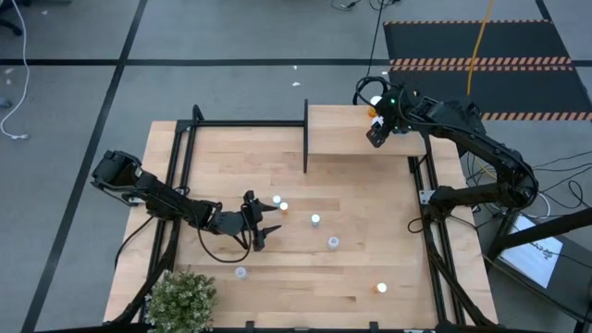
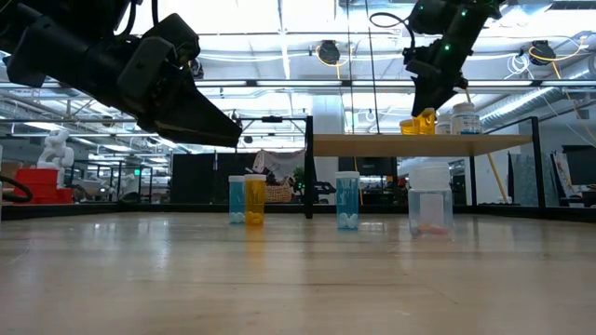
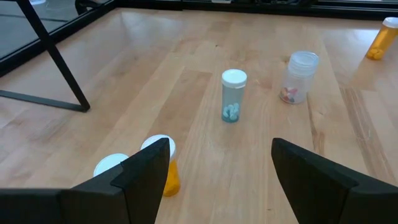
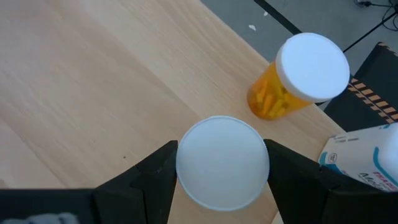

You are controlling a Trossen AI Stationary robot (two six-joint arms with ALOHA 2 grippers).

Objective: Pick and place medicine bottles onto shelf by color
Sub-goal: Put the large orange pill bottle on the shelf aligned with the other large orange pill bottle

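Several medicine bottles with white caps stand on the table: a pale blue one (image 3: 232, 97), a clear one (image 3: 297, 78), an orange one (image 3: 379, 40), and an orange one (image 3: 168, 178) beside another white cap (image 3: 111, 165). My left gripper (image 1: 262, 227) hovers open and low over the table, short of the blue bottle, holding nothing. My right gripper (image 4: 222, 165) is over the shelf (image 1: 356, 129), shut on a white-capped bottle (image 4: 222, 163). An orange bottle (image 4: 280, 93) stands on the shelf just beyond it. My right gripper pinches the bottle's white cap (image 4: 222, 163) between its two fingers, one on each side of the cap's rim. The fingers slant down from above. The cap hides the bottle's body, and I cannot tell whether its base rests on the shelf.
A white labelled bottle (image 4: 367, 155) stands on the shelf near the right gripper. A black upright (image 1: 305, 139) edges the shelf's left end. A potted plant (image 1: 180, 298) sits at the table's near left corner. Two more bottles (image 1: 240, 272), (image 1: 380, 288) stand near the table's near edge.
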